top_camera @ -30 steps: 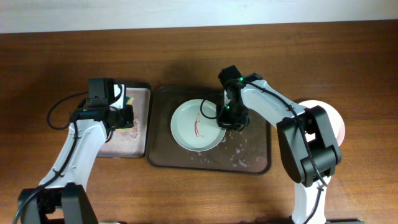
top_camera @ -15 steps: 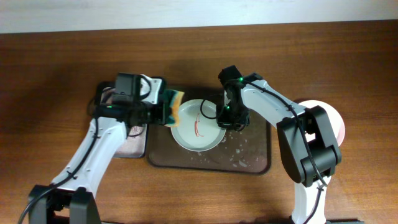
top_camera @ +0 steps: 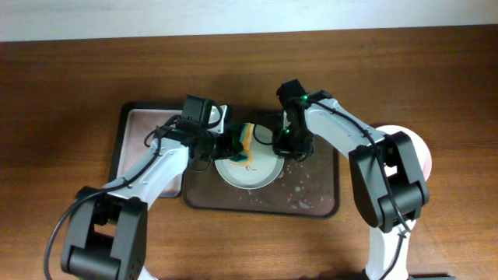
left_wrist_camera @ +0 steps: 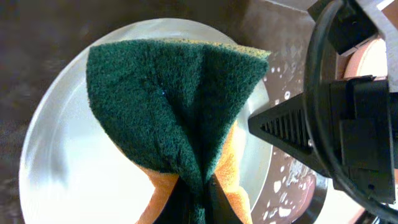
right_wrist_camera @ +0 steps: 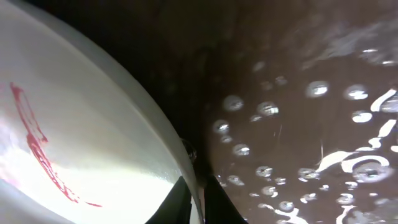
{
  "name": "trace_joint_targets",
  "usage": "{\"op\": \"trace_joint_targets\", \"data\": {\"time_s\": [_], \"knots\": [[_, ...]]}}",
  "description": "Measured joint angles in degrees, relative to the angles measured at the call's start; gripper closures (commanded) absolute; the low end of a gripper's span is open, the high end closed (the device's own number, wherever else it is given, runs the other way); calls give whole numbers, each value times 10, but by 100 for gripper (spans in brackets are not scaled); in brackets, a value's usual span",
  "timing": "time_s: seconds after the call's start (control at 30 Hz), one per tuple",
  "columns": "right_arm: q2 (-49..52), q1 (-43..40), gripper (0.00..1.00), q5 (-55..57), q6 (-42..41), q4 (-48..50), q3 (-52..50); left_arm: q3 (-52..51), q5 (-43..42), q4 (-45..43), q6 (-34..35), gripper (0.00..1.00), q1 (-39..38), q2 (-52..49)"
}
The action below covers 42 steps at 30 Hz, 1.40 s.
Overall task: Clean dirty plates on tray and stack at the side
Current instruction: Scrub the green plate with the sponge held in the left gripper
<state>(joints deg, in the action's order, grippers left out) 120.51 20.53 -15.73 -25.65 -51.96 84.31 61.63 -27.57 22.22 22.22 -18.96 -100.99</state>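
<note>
A pale round plate (top_camera: 250, 169) with a red-brown sauce streak (right_wrist_camera: 37, 137) lies on the dark brown tray (top_camera: 315, 201). My left gripper (top_camera: 233, 145) is shut on a folded green-and-yellow sponge (top_camera: 246, 140) and holds it over the plate's upper middle. In the left wrist view the sponge (left_wrist_camera: 168, 106) covers much of the plate (left_wrist_camera: 56, 180). My right gripper (top_camera: 282, 148) is shut on the plate's right rim. The right wrist view shows its fingers (right_wrist_camera: 199, 200) pinching the rim of the plate (right_wrist_camera: 93, 155), with the wet tray (right_wrist_camera: 298, 93) beside it.
A smaller black-rimmed sponge tray (top_camera: 134, 152) lies left of the brown tray. A pinkish-white plate (top_camera: 421, 152) sits on the table at the right, partly behind my right arm. Water droplets and foam dot the brown tray's right half (top_camera: 299, 194).
My left arm has carried the sponge right, from the sponge tray to above the plate. My right gripper has stayed on the plate's rim.
</note>
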Motion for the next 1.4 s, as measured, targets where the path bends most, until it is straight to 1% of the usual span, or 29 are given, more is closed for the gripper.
{"op": "trace_joint_targets", "data": {"time_s": [0.23, 0.4, 0.53, 0.73, 0.93, 1.07, 1.13, 1.3, 1.4], "knots": [[0, -7, 93, -16, -1, 5, 0, 0, -4, -14, 27, 100, -25, -35], [0, -7, 93, -17, -1, 6, 0, 0, 7, -29, 32, 100, -64, -61], [0, -7, 94, -17, -1, 6, 0, 5, 70, -26, 34, 100, -85, -67], [0, -7, 94, -30, -3, 6, 0, 25, 219, 21, 47, 100, -89, -67], [0, -7, 93, -32, -5, 3, 0, 28, 301, 51, 45, 100, -81, -60], [0, -7, 93, -37, -7, -4, 0, 28, 316, 87, 41, 100, -77, -39], [0, -7, 93, -37, -7, -7, 0, 28, 312, 108, 33, 100, -74, -10], [0, -7, 94, -31, -7, -10, 0, 33, 304, 75, 26, 100, -66, 79], [0, -7, 93, -30, -7, -10, 0, 39, 288, 67, 29, 100, -66, 82]]}}
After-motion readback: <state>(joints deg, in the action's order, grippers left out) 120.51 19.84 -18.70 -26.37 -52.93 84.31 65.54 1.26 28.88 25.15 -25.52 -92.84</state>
